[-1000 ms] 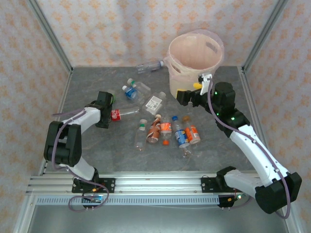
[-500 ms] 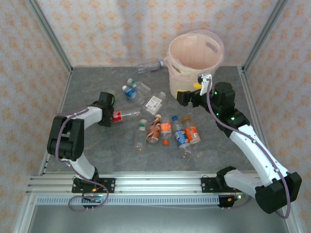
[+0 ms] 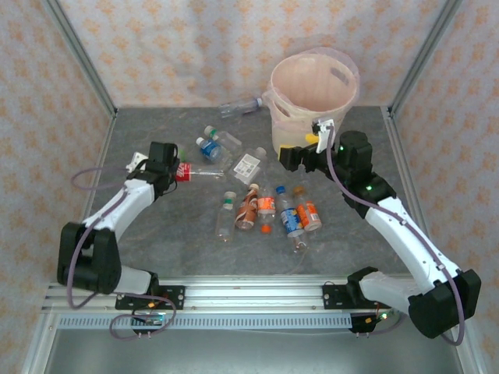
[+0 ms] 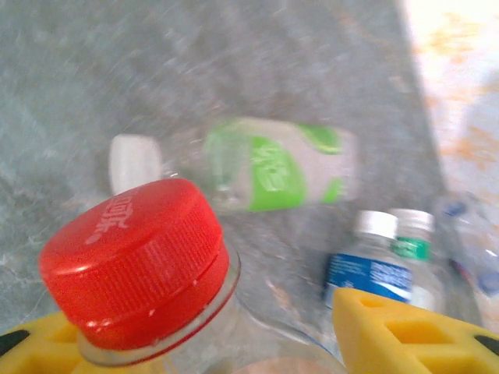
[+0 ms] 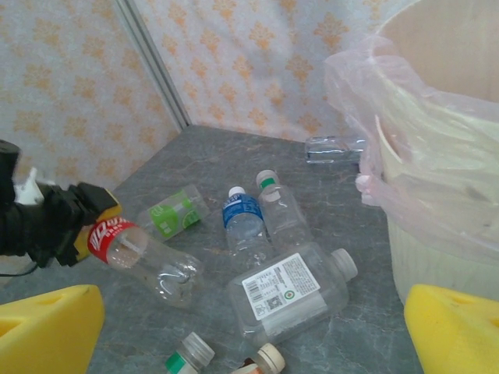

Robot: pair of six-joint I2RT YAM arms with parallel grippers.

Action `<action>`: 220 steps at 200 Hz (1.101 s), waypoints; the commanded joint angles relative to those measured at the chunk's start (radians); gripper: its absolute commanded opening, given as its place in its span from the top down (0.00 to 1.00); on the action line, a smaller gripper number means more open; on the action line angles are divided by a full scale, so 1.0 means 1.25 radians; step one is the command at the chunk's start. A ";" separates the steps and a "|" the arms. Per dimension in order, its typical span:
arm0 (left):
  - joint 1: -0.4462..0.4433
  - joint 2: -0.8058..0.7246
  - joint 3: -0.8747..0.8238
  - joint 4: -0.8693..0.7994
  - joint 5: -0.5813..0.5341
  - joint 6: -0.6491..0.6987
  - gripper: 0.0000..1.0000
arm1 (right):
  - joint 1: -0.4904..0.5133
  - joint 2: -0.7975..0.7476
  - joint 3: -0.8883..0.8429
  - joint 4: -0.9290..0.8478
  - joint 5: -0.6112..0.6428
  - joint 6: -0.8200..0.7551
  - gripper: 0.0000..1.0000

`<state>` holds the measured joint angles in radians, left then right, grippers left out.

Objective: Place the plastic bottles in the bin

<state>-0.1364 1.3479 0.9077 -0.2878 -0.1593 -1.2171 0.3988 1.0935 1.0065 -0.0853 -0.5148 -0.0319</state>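
**Left end effector grips red-capped bottle**

It pinches the bottle by its neck end, left of the other plastic bottles lying scattered on the tabletop. The right end effector hangs with fingers spread, just beside the bin.

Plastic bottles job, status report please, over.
Left gripper shut on red-capped bottle. Right gripper open, empty, beside the bin. Other bottles loose on the table, several between left gripper and bin.
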 commanded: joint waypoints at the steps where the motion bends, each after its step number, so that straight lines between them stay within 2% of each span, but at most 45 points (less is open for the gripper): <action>1: -0.038 -0.095 0.005 -0.025 -0.101 0.192 0.49 | 0.010 0.004 -0.005 0.052 -0.040 -0.015 0.01; 36: -0.123 -0.169 0.087 -0.016 -0.054 0.444 0.47 | 0.021 0.024 0.008 0.068 -0.100 -0.015 0.01; 75: -0.209 -0.168 0.177 0.016 0.086 0.599 0.48 | 0.066 0.085 0.087 -0.033 -0.163 -0.049 0.01; 101: -0.255 -0.149 0.223 0.050 0.166 0.646 0.48 | 0.128 0.135 0.148 -0.122 -0.164 -0.099 0.01; 147: -0.283 -0.109 0.266 0.088 0.265 0.678 0.48 | 0.182 0.199 0.189 -0.108 -0.232 -0.067 0.01; 175: -0.291 -0.093 0.274 0.117 0.264 0.670 0.48 | 0.203 0.242 0.217 -0.128 -0.256 -0.064 0.01; 202: -0.296 -0.085 0.268 0.157 0.259 0.659 0.49 | 0.210 0.285 0.230 -0.099 -0.294 -0.004 0.01; 220: -0.297 -0.085 0.260 0.184 0.257 0.649 0.49 | 0.213 0.312 0.234 -0.079 -0.270 0.028 0.01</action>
<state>-0.4976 1.2465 1.2133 -0.1555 0.1513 -0.4095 0.6563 1.4456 1.2659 -0.2295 -0.8322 -0.0650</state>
